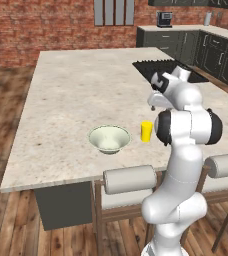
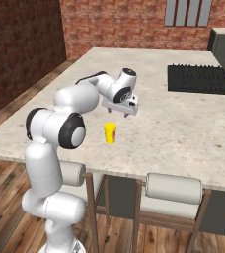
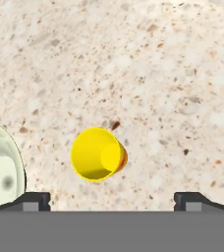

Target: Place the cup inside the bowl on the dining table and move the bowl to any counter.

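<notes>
The small yellow cup [image 1: 146,131] [image 2: 110,133] stands upright on the beige speckled dining table [image 1: 71,90] [image 2: 173,123], near its front edge. Just left of it rests the pale green-white bowl [image 1: 109,138], with nothing in it. My gripper [image 1: 152,106] [image 2: 120,112] hangs above the cup, pointing down, open and holding nothing. The hand view looks straight down into the cup [image 3: 98,154], which lies a little left of the line between my fingertips [image 3: 35,201]. The bowl's rim [image 3: 1,167] shows at the left edge there.
A black cooktop [image 1: 156,67] [image 2: 198,79] is set into the table beyond the arm. Padded stools [image 1: 131,180] [image 2: 173,188] stand along the near edge. A counter [image 1: 186,30] on dark cabinets runs along the brick wall at the back right, with a coffee machine [image 1: 164,19].
</notes>
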You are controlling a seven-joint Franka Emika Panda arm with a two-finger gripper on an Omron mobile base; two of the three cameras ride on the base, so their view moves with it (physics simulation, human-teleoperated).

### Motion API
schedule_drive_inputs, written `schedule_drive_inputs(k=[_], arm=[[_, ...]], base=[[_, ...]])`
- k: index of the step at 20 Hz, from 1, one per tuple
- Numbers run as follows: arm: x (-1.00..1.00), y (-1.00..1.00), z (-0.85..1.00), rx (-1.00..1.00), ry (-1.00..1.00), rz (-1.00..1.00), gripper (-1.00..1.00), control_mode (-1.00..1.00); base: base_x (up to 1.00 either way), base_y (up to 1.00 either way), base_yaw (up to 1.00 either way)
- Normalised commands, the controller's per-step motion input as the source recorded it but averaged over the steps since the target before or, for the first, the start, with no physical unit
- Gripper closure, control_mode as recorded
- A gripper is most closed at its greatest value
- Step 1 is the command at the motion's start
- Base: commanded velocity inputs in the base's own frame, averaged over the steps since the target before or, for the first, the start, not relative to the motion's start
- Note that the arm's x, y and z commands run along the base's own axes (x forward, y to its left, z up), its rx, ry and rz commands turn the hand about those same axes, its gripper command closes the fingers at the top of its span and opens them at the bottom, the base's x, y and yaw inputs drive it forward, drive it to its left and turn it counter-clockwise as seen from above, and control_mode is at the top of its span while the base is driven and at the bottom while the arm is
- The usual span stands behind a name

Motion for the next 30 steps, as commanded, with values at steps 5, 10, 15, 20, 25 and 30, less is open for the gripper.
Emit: schedule_drive_inputs(k=[5, 10, 15, 20, 25, 30], arm=[[0.0, 0.0, -0.31, 0.0, 0.0, 0.0, -1.0, -1.0], [0.0, 0.0, -0.22, 0.0, 0.0, 0.0, -1.0, -1.0], [0.04, 0.0, -0.11, 0.0, 0.0, 0.0, -1.0, -1.0], [0.05, 0.0, -0.13, 0.0, 0.0, 0.0, -1.0, -1.0], [0.14, 0.0, -0.06, 0.0, 0.0, 0.0, -1.0, -1.0], [0.14, 0.0, -0.04, 0.0, 0.0, 0.0, -1.0, -1.0]], base=[[0.0, 0.0, 0.0], [0.0, 0.0, 0.0], [0.0, 0.0, 0.0], [0.0, 0.0, 0.0], [0.0, 0.0, 0.0], [0.0, 0.0, 0.0]])
